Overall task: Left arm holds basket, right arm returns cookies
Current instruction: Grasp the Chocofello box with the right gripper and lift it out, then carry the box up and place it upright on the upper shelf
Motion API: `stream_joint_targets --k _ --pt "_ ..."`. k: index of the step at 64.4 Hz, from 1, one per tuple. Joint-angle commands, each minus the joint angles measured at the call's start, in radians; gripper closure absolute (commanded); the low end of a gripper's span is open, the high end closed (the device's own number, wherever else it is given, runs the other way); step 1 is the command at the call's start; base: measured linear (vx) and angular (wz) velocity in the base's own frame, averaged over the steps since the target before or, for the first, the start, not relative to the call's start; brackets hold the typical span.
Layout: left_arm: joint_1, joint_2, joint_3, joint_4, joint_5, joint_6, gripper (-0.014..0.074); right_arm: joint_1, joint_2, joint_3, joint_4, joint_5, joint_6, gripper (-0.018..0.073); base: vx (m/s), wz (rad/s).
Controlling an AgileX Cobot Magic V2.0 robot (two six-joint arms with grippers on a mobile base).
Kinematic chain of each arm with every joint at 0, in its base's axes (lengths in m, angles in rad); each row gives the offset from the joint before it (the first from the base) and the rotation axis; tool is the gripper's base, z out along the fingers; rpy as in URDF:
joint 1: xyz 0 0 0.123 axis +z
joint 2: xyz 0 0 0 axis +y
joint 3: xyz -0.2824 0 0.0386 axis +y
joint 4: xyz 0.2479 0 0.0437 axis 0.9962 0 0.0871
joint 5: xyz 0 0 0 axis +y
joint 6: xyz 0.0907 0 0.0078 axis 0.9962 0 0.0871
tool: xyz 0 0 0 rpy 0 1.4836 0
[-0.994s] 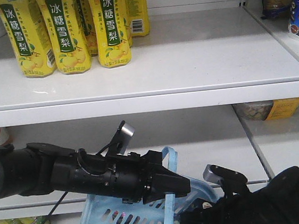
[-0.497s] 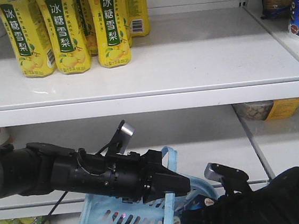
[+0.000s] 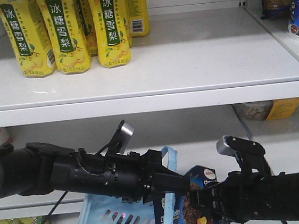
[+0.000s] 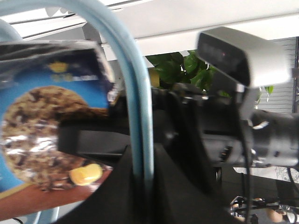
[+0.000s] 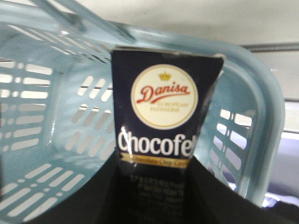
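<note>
Right gripper (image 3: 201, 197) is clamped on the cookies (image 3: 187, 204), box upright and partly risen above the basket (image 3: 105, 223), apparently so it clears the rim. Left gripper (image 3: 170, 184) is closed on the basket's handle (image 3: 169, 158), steadying it below the shelf (image 3: 187, 60).

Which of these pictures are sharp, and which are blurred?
Front view: sharp, evenly lit, the yellow cartons readable. Left wrist view: soft and smeared on the cookie box and the basket handle. Right wrist view: box lettering mostly clear, lower edge dark.
</note>
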Motion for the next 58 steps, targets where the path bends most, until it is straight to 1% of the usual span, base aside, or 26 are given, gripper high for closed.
stream_joint_targets --k 1,8,12,14,18,19,20,25,29,31,34,38,41,43,50,58 --pt "0.003 -0.049 -0.026 -0.066 0.037 0.035 0.0603 -0.002 -0.098 -0.019 -0.144 0.004 0.131 0.0361 0.00 0.00" --pt "0.003 -0.049 -0.026 -0.066 0.037 0.035 0.0603 -0.002 -0.183 -0.019 -0.351 0.015 0.293 0.0358 0.00 0.00" --pt "0.003 -0.049 -0.026 -0.066 0.037 0.035 0.0603 -0.002 -0.240 -0.019 -0.481 0.033 0.411 0.0358 0.00 0.00" --pt "0.003 -0.049 -0.026 -0.066 0.037 0.035 0.0603 -0.002 -0.260 -0.019 -0.549 0.049 0.452 0.0357 0.00 0.00" --pt "0.003 -0.049 -0.026 -0.066 0.037 0.035 0.0603 -0.002 -0.319 -0.019 -0.685 0.094 0.578 0.0356 0.00 0.00" --pt "0.003 -0.049 -0.026 -0.066 0.037 0.035 0.0603 -0.002 -0.333 -0.019 -0.735 0.106 0.606 0.0355 0.00 0.00" --pt "0.003 -0.049 -0.026 -0.066 0.037 0.035 0.0603 -0.002 -0.340 -0.019 -0.750 0.111 0.635 0.0355 0.00 0.00" --pt "0.003 -0.049 -0.026 -0.066 0.037 0.035 0.0603 -0.002 -0.416 -0.019 -0.899 0.170 0.765 0.0354 0.00 0.00" --pt "0.003 -0.049 -0.026 -0.066 0.037 0.035 0.0603 -0.002 -0.493 -0.019 -1.022 0.214 0.852 0.0352 0.00 0.00" --pt "0.003 -0.049 -0.026 -0.066 0.037 0.035 0.0603 -0.002 -0.523 -0.020 -1.059 0.229 0.894 0.0352 0.00 0.00" --pt "0.003 -0.049 -0.026 -0.066 0.037 0.035 0.0603 -0.002 -0.594 -0.025 -1.140 0.269 0.954 0.0351 0.00 0.00" --pt "0.003 -0.049 -0.026 -0.066 0.037 0.035 0.0603 -0.002 -0.677 -0.041 -1.211 0.323 1.031 0.0351 0.00 0.00" --pt "0.003 -0.049 -0.026 -0.066 0.037 0.035 0.0603 -0.002 -0.748 -0.065 -1.252 0.372 1.066 0.0351 0.00 0.00" --pt "0.003 -0.049 -0.026 -0.066 0.037 0.035 0.0603 -0.002 -0.786 -0.079 -1.262 0.391 1.078 0.0351 0.00 0.00" --pt "0.003 -0.049 -0.026 -0.066 0.037 0.035 0.0603 -0.002 -0.903 -0.168 -1.274 0.461 1.070 0.0351 0.00 0.00" --pt "0.003 -0.049 -0.026 -0.066 0.037 0.035 0.0603 -0.002 -0.953 -0.289 -1.304 0.492 1.031 0.0351 0.00 0.00"
